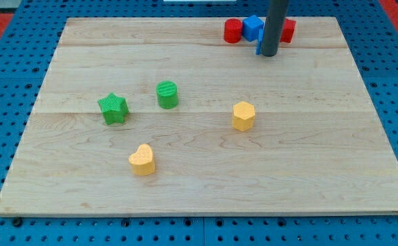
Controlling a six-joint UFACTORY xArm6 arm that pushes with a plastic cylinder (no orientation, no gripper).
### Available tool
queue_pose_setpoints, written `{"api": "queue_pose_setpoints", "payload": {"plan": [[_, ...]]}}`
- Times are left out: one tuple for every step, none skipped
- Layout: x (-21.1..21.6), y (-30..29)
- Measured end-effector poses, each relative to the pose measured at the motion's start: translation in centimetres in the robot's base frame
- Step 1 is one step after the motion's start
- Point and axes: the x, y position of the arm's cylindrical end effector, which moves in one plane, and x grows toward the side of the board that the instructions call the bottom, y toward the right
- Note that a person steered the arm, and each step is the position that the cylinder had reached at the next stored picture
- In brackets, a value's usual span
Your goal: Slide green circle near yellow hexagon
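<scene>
The green circle (167, 94) stands left of the board's middle. The yellow hexagon (243, 115) stands to its right and a little lower, well apart from it. My tip (268, 54) is at the view's top right, far from both, touching down beside the cluster of red and blue blocks.
A green star (113, 108) sits left of the green circle. A yellow heart (143, 160) lies lower left of centre. A red block (234, 31), a blue block (253, 26) and another red block (288, 31) cluster at the wooden board's (336, 171) top edge.
</scene>
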Motion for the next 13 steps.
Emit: {"api": "queue_pose_setpoints", "payload": {"plan": [[9.8,3.7],[19.4,2.1],[17.1,-6.4],[13.0,-9.2],[12.3,-11.2],[6.1,-11.3],[0.0,-7.6],[2.2,-7.9],[10.9,-8.7],[15.4,-13.9],[13.9,-23.0],[7.0,-19.9],[6.2,-15.0]]}}
